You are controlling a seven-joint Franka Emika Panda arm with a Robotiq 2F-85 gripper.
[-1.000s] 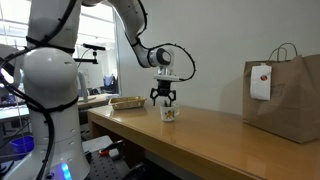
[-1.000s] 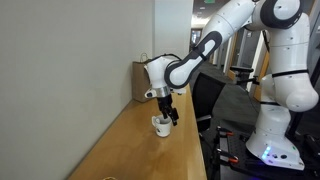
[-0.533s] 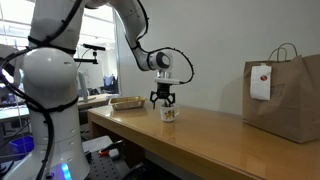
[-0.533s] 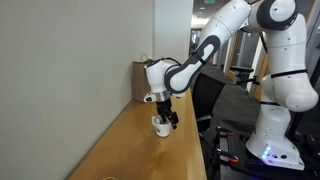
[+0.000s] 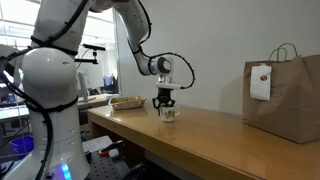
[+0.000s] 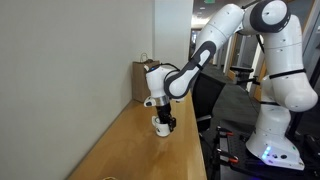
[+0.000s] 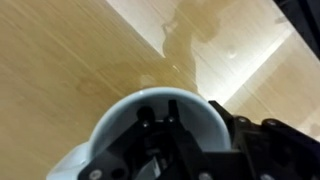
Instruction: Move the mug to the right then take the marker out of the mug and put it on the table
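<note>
The small white mug (image 5: 167, 114) (image 6: 161, 127) stands on the light wooden table (image 5: 225, 140) (image 6: 125, 145) near its front edge. My gripper (image 5: 165, 103) (image 6: 163, 119) is lowered straight onto it. In the wrist view the mug (image 7: 118, 118) fills the lower frame, and the gripper (image 7: 200, 120) straddles its right wall with one finger inside the bowl and the other outside the rim, still closing on the wall. The marker cannot be told apart from the dark finger parts inside the mug.
A large brown paper bag (image 5: 285, 90) (image 6: 141, 80) stands at one end of the table. A flat tan tray (image 5: 127, 102) lies at the other end, beyond the mug. The robot base (image 5: 44, 160) and cluttered benches flank the table.
The gripper has dropped lower onto the mug and its fingers have partly drawn together from wide open, not yet onto the mug's wall. The mug has not moved.
</note>
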